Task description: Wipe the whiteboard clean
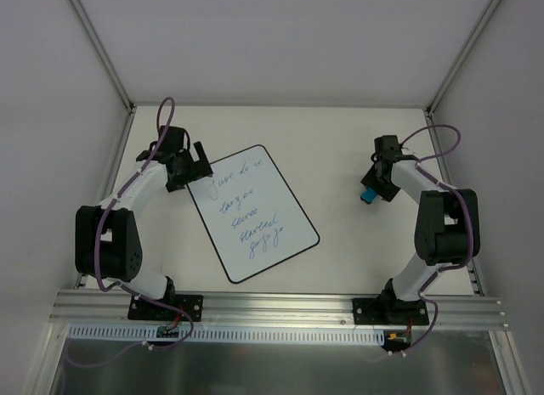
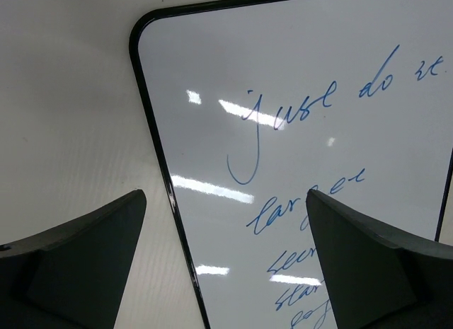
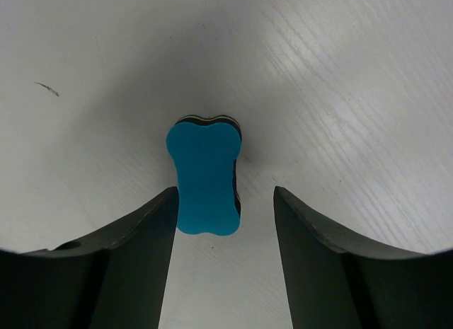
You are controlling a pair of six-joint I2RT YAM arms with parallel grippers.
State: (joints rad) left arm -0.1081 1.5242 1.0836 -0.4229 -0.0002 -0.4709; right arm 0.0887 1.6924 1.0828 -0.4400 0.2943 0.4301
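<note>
Blue bone-shaped eraser block [image 3: 205, 177] lying flat on white table [image 1: 340, 149], right side; pale walls [image 1: 255, 38] surround table.

Under my left gripper [image 2: 225, 201], whose fingers [image 2: 85, 258] read dark charcoal, the whiteboard [image 2: 318, 95] is glossy white with a thin black rim. It carries lines of blue handwriting [image 2: 283, 113] crossed by bright white glints. Between the equally dark fingers [image 3: 333, 272] of my right gripper [image 3: 225, 194], the eraser [image 3: 205, 179] shows a flat turquoise-blue face with thin dark and pale layers along its edge. The table [image 3: 354, 95] beneath is pale grey-white with fine grain streaks and one small dark mark [image 3: 46, 88] off to the tool's left.
</note>
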